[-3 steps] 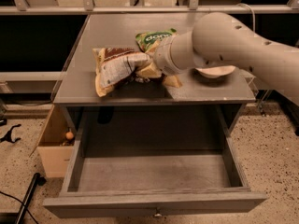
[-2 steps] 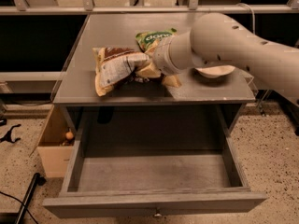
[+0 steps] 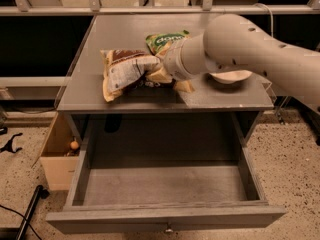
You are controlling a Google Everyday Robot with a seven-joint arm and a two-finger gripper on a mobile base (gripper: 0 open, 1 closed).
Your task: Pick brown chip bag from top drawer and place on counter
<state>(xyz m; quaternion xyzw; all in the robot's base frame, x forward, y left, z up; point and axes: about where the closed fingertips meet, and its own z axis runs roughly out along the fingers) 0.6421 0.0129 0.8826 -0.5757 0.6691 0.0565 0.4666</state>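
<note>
A robot arm (image 3: 260,49) reaches in from the right across the grey counter (image 3: 125,29), its gripper (image 3: 165,78) low over the top, right against the right end of the brown bag (image 3: 125,71); the thick wrist hides most of it, and whether it clasps the bag or has let go cannot be told. The bag lies on the counter's front left part, tilted, its white label panel facing up, well clear of the drawer (image 3: 165,216) below. That drawer stands pulled fully out under the counter's front edge, its floor bare, a small metal knob (image 3: 168,229) on its front panel. Just behind the gripper lies a green bag (image 3: 167,40), touching or nearly touching the brown one; the arm crosses in front of a pale bowl (image 3: 230,77) on the counter's right side and covers its upper half. On the floor to the left stands an open cardboard box (image 3: 57,169) with a small orange ball (image 3: 74,145) inside, and a black pole (image 3: 30,209) lies near the lower left corner. Against the view a second ago, nothing has visibly shifted: arm, bags and bowl sit as they did. The count: one brown bag, one green bag, one bowl, one box, one ball, one open drawer.
</note>
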